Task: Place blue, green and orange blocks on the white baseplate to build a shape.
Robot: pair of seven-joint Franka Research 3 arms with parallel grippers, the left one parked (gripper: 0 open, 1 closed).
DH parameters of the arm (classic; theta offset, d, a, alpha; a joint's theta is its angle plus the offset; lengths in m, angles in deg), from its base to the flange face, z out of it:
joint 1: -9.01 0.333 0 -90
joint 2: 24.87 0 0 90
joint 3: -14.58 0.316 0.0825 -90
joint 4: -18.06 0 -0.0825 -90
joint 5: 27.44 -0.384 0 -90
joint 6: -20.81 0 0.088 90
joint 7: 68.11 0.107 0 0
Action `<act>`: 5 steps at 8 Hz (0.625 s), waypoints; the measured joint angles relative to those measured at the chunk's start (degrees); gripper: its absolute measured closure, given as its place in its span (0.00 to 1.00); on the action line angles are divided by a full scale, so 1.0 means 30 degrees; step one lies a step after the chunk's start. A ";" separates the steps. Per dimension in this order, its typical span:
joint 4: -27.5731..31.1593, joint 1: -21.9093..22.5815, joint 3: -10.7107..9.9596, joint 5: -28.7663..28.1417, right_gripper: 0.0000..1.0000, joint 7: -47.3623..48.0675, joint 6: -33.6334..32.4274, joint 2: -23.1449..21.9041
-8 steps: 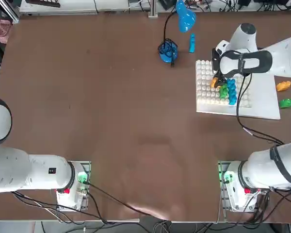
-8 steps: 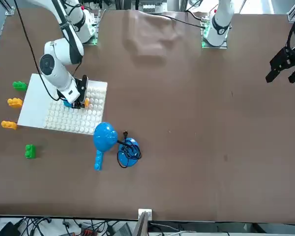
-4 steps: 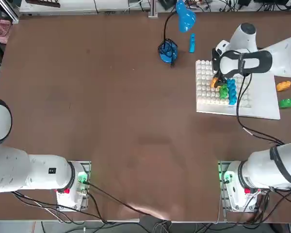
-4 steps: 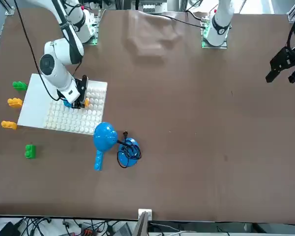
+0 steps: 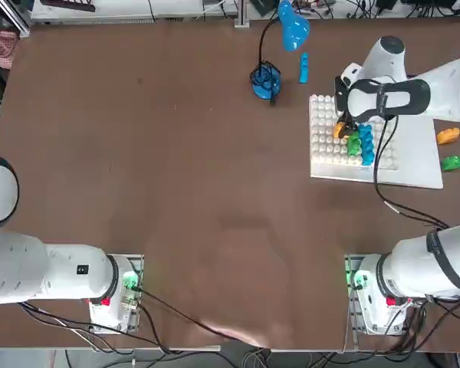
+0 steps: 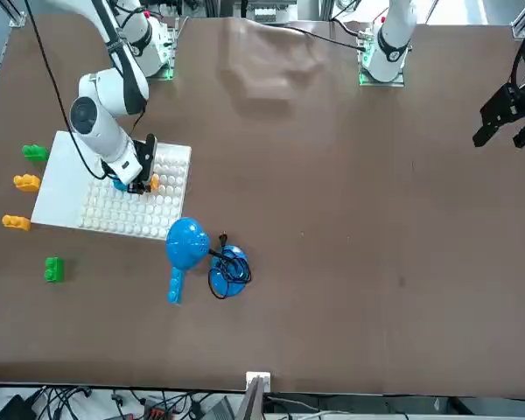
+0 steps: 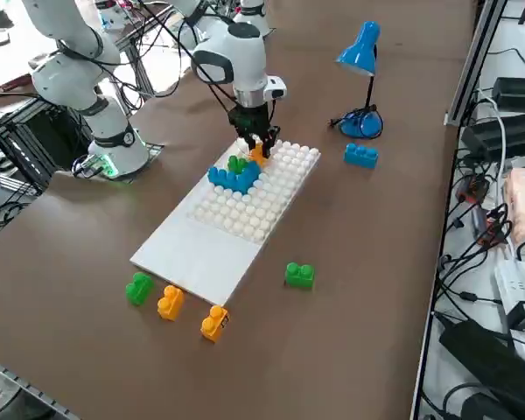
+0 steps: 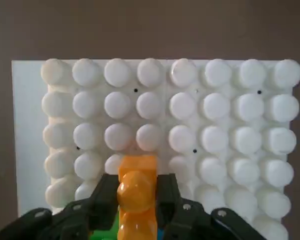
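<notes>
Taking the flat white rectangular baseplate (image 5: 414, 165) with its square grid of raised round studs as the landmark, and reading the overhead view from left to right, a blue gooseneck desk lamp (image 5: 280, 46) with a round base stood on the brown desk (image 5: 176, 153) off the plate's far left corner, and a small glossy blue plastic brick (image 5: 303, 67) lay just beside the lamp, between it and the plate. On the studded part of the plate sat the shape (image 5: 359, 142): a column of joined blue bricks with a green brick (image 7: 237, 164) beside it and a small glossy orange brick (image 8: 136, 192) at its far end. The right arm's black two-fingered end effector (image 8: 136, 195) pointed straight down over that far end of the cluster, and its fingers (image 8: 106, 197) were clenched on the orange brick, one pressed against each side, with the brick reaching down among the white studs. The smooth white margin of the plate lay to the right of the studs. Past the plate's right edge, on the desk, a loose orange brick (image 5: 448, 136) and a loose green brick (image 5: 453, 162) lay near each other, apart from the plate. From the raised side camera, a second orange brick (image 7: 214, 322) and a second green brick (image 7: 299, 275) also lay on the desk near the plate's smooth end.
</notes>
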State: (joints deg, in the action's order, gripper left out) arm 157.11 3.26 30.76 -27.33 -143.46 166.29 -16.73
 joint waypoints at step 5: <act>-0.0810 -0.0136 -0.0004 0.0006 0.63 -0.0194 -0.0437 0.0626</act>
State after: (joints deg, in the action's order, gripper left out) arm 154.68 2.85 30.75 -27.31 -144.05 164.98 -14.85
